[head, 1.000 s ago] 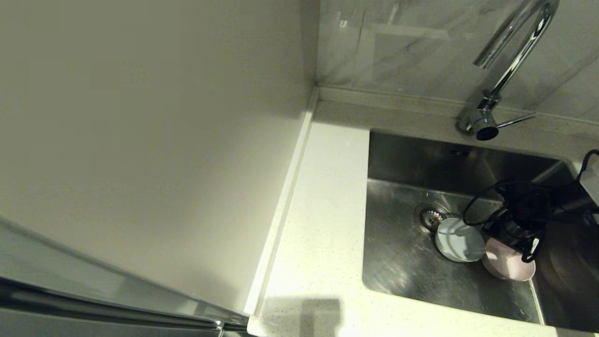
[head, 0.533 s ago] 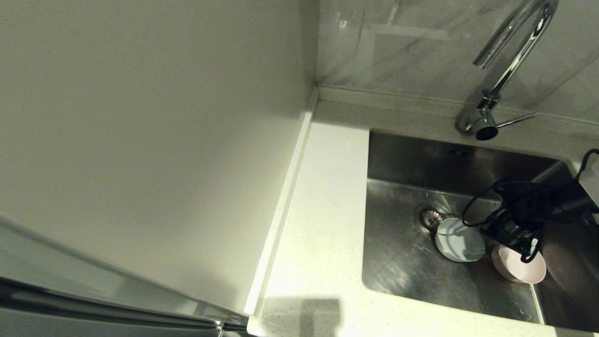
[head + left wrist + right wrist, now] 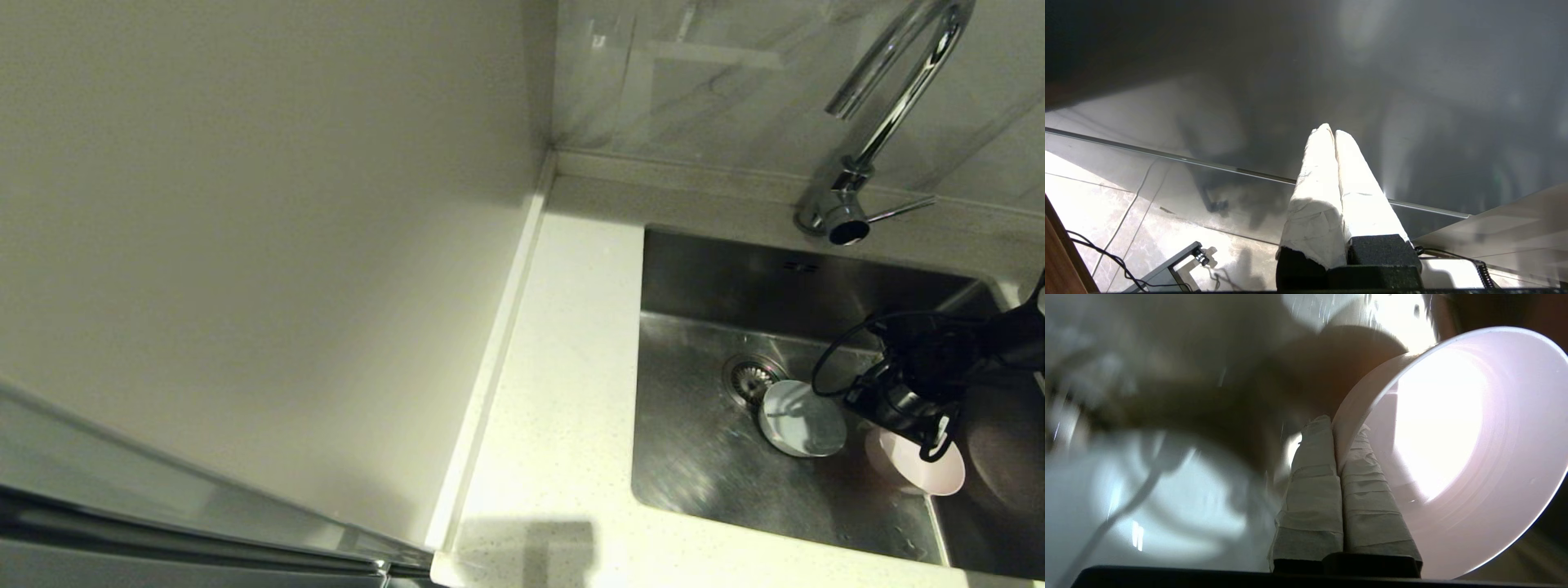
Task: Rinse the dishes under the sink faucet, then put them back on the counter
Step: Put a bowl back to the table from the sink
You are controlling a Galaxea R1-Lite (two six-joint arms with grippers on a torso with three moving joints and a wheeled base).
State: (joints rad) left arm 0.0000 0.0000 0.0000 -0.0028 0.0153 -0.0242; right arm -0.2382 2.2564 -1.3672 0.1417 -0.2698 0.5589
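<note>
Over the last second your right gripper (image 3: 913, 425) closed on the pink bowl (image 3: 918, 465) beside the blue-grey bowl (image 3: 802, 418) in the sink (image 3: 702, 457), fingers (image 3: 1323, 457) clamped on its rim. It looked lifted for rinsing, though the faucet (image 3: 890, 106) sat at 12 o'clock. Your left gripper (image 3: 1334, 132), pressed together, stayed parked away from the sink.

Sink (image 3: 702, 457) set into counter (image 3: 563, 408), at its right; faucet (image 3: 849, 204) behind sink's back edge; drain (image 3: 747, 377) mid-basin; one bowl (image 3: 802, 418) just right of drain, overlapping its edge; second bowl (image 3: 918, 461) toward front right corner, right gripper (image 3: 927, 437) on its rim.
</note>
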